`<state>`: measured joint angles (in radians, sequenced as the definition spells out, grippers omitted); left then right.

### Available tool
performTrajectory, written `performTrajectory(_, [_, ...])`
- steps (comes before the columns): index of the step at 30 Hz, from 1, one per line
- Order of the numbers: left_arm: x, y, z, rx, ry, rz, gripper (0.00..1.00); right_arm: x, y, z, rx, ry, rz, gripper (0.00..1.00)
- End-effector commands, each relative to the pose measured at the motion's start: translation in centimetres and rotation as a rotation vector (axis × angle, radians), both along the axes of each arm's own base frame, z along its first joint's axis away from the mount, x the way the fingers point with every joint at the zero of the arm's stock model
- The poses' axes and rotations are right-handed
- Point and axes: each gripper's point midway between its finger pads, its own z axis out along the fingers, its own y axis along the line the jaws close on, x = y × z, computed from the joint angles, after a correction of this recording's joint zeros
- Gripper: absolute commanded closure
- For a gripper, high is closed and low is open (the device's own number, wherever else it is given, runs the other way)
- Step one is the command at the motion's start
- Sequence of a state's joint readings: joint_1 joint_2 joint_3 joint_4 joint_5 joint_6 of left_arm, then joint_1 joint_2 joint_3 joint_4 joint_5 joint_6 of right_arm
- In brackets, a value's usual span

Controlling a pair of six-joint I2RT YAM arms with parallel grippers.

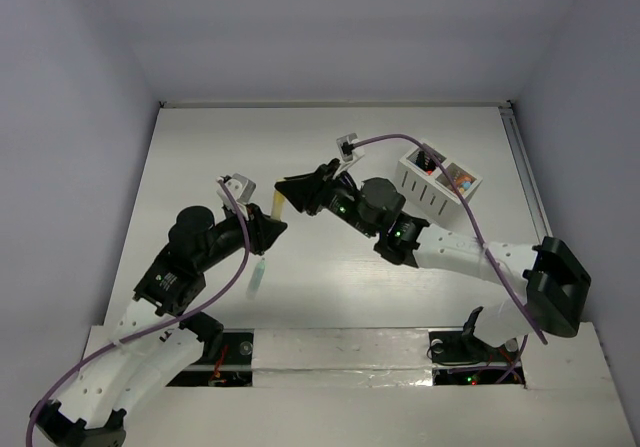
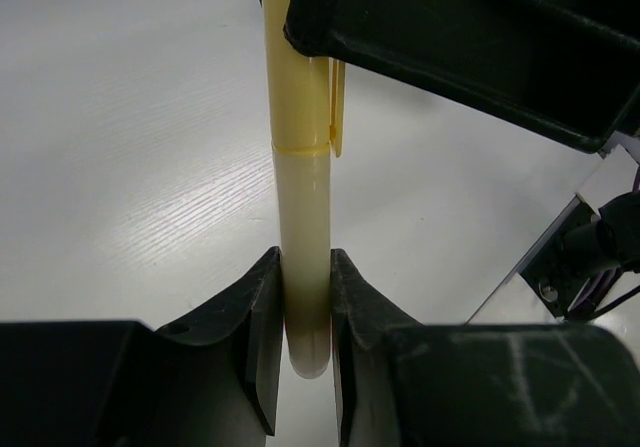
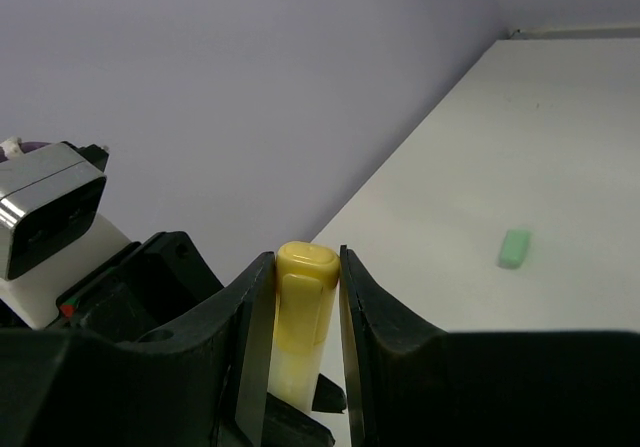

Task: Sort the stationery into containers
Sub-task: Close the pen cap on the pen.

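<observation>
Left wrist view shows the yellow highlighter (image 2: 300, 217) held above the table (image 1: 200, 167), its rounded barrel end pinched between the closed jaws of the left gripper (image 2: 305, 262). At the other end, its cap (image 3: 305, 287) sits clamped in the right gripper (image 3: 303, 267), whose jaws press both sides. The two grippers meet tip to tip near the table's middle. A mint marker (image 1: 258, 275) lies just below them, a small green piece (image 3: 515, 248) farther off, and the white box (image 1: 425, 195) stands well apart to the right.
</observation>
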<state>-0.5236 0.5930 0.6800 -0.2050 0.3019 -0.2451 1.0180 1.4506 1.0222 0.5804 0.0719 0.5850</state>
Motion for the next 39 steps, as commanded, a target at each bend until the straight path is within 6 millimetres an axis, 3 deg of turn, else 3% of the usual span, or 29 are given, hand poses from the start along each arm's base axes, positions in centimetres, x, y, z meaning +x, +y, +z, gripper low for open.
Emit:
performTrajectory(1, [0.5, -0.5, 3.9, -0.088, -0.128, -0.009, 1.0, -3.7, 0.8, -0.4, 0.0, -0.016, 0.134, 0.88])
performTrajectory(8, [0.6, -0.5, 5.0, -0.095, -0.153, -0.007, 1.0, -4.5, 1.2, -2.9, -0.062, 0.037, 0.181, 0.95])
performTrajectory(12, [0.9, -0.3, 5.7, -0.099, -0.167, 0.008, 1.0, -5.7, 1.9, -5.7, -0.107, 0.101, 0.225, 1.0])
performTrajectory(21, [1.5, -0.1, 8.1, -0.108, -0.219, 0.034, 1.0, -9.3, 3.4, -13.9, -0.232, 0.26, 0.28, 1.0])
performTrajectory(29, [2.0, 0.5, 9.6, -0.107, -0.253, 0.074, 1.0, -11.4, 3.1, -16.7, -0.251, 0.329, 0.284, 1.0])
performTrajectory(39, [2.2, 1.3, 11.3, -0.108, -0.289, 0.119, 1.0, -12.5, 2.0, -19.6, -0.292, 0.397, 0.291, 1.0])
